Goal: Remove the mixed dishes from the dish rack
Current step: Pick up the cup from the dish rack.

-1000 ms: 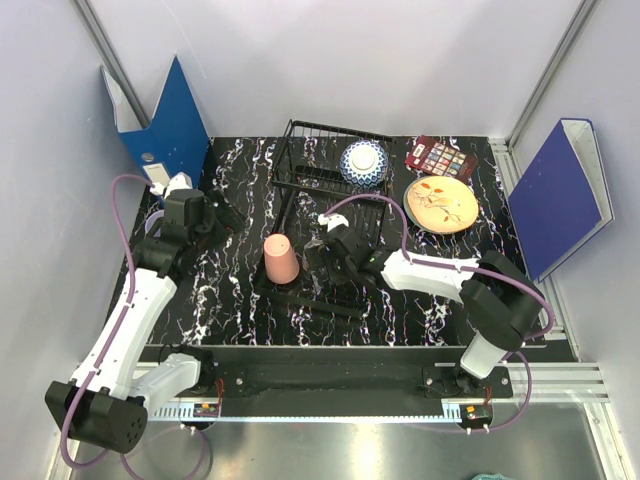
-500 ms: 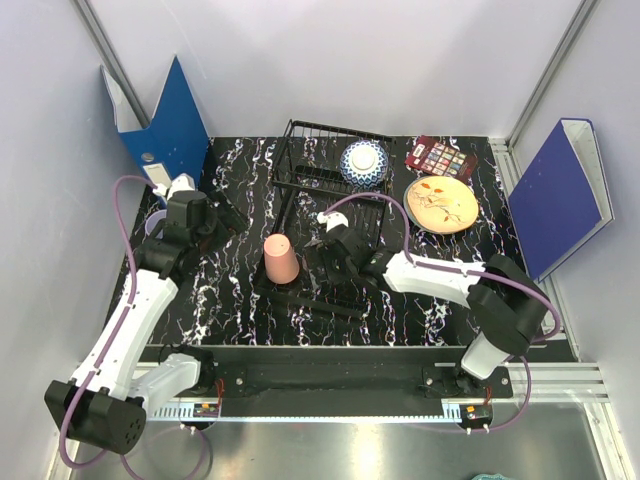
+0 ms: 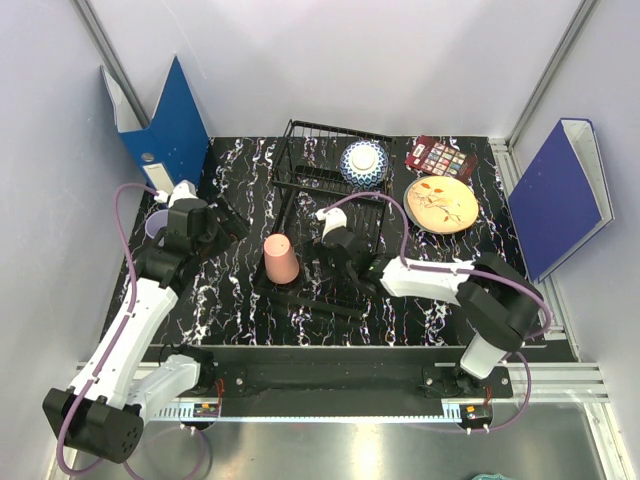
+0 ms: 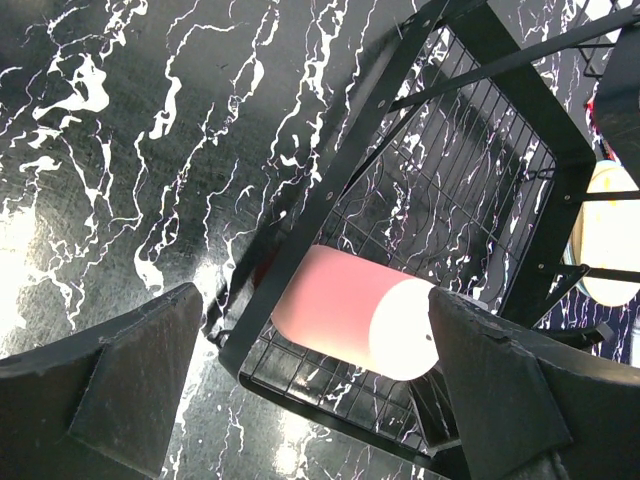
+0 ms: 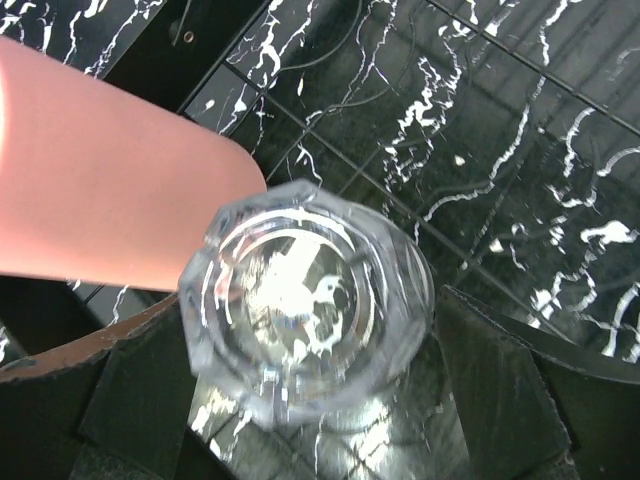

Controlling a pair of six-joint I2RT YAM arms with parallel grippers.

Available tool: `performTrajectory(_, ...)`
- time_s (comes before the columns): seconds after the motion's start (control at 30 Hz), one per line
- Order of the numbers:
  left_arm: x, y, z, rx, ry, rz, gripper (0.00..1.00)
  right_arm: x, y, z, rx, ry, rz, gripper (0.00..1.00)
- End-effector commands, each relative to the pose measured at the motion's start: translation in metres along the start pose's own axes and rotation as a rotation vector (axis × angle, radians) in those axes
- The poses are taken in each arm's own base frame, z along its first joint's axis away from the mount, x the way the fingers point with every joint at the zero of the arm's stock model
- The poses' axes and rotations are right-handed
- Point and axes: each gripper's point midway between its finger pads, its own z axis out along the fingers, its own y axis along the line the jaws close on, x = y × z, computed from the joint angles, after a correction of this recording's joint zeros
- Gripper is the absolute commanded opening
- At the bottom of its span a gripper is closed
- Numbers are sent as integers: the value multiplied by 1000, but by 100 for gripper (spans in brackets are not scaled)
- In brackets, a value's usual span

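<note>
Straddling the clear glass cup in the dish rack's near tray with right jaws, poised to lift; clamped or not, cannot tell. Holding left jaws wide toward the salmon-pink cup alongside.

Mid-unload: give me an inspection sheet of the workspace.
Surface: black marbled table, no spills seen.
Job's things: dish rack holds salmon-pink cup and blue-and-white bowl; cream plate on table beside it; lavender cup at table's left edge; white plate not seen.
Clutter: palette, left binder, right binder.
Grippers: left gripper open, empty; right gripper around clear glass cup, clamped or not unclear.
Cables: purple cable loops along each arm.
Surroundings: pale walls; nothing else seen.
</note>
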Motion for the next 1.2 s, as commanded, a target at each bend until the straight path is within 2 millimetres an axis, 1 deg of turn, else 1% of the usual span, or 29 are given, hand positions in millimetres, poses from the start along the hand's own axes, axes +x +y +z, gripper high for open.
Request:
performTrajectory(0.0, -11, -16, -3, 70, -50, -17, 99, -19, 6, 15, 8, -102, -18, 100)
performTrajectory(0.07, -11, -15, -4, 68, -52, -15, 99, -21, 6, 18, 13, -109, -15, 99)
performTrajectory(0.17, -12, -15, -4, 68, -58, -12, 99, -20, 5, 18, 16, -110, -21, 86)
performTrajectory(0.2, -11, -14, -4, 64, -58, -10, 99, -20, 5, 17, 20, -112, -21, 81)
performTrajectory(0.23, -11, -14, -4, 64, -58, -12, 99, -17, 3, 16, 24, -108, -26, 73)
performTrajectory(0.3, -11, -14, -4, 64, -58, -15, 99, -21, 3, 10, 33, -123, -24, 64)
performTrajectory(0.33, -12, -14, -4, 66, -60, -15, 99, -17, 3, 7, 35, -119, -28, 54)
performTrajectory(0.4, -12, -15, -4, 67, -59, -18, 99, -25, 2, -3, 48, -144, -24, 44)
performTrajectory(0.43, -13, -16, -4, 69, -61, -17, 99, -23, 1, -7, 55, -139, -30, 40)
performTrajectory(0.5, -13, -17, -5, 72, -63, -18, 99, -37, 1, -21, 68, -175, -28, 31)
performTrajectory(0.53, -14, -16, -5, 72, -65, -17, 99, -37, -1, -27, 79, -169, -32, 28)
performTrajectory(0.57, -15, -17, -6, 74, -67, -16, 99, -52, 3, -42, 67, -207, -24, 22)
performTrajectory(0.6, -16, -18, -6, 74, -71, -14, 99, -59, 0, -50, 80, -223, -25, 19)
performTrajectory(0.63, -19, -19, -8, 79, -79, -15, 99, -74, 0, -67, 82, -246, -18, 16)
performTrajectory(0.67, -20, -19, -9, 79, -83, -14, 99, -82, -1, -77, 87, -260, -17, 6)
performTrajectory(0.7, -24, -22, -11, 86, -93, -16, 99, -90, -2, -86, 94, -276, -18, 1)
performTrajectory(0.73, -26, -24, -12, 92, -98, -17, 99, -109, 0, -108, 80, -316, -3, 0)
performTrajectory(0.8, -32, -34, -18, 129, -110, -19, 99, -126, 10, -132, 5, -354, 30, 0)
performTrajectory(0.83, -35, -40, -20, 157, -114, -16, 99, -142, 18, -157, -63, -409, 59, 0)
performTrajectory(0.87, -38, -56, -27, 243, -119, -9, 99, -152, 32, -170, -149, -441, 82, 0)
performTrajectory(0.9, -38, -66, -32, 299, -120, -8, 99, -164, 38, -183, -201, -480, 127, 0)
performTrajectory(0.93, -49, -85, -41, 404, -162, -12, 99, -173, 43, -198, -246, -511, 152, 0)
performTrajectory(0.97, -40, -100, -55, 523, -131, -17, 99, -176, 50, -206, -302, -507, 190, 0)
performTrajectory(1.0, -40, -113, -65, 610, -135, -21, 99, -183, 48, -211, -325, -526, 219, 0)
performTrajectory(1.03, -54, -136, -87, 762, -192, -49, 99, -189, 48, -221, -367, -550, 246, 0)
performTrajectory(1.07, -40, -145, -98, 871, -144, -37, 99, -191, 56, -229, -453, -541, 298, 0)
performTrajectory(1.1, -39, -154, -107, 940, -133, -42, 99, -194, 58, -235, -514, -568, 332, 0)
performTrajectory(1.13, -45, -166, -122, 1039, -158, -37, 99, -206, 46, -243, -542, -612, 370, 0)
performTrajectory(1.17, -37, -171, -130, 1099, -99, -59, 99, -206, 54, -251, -643, -590, 422, 0)
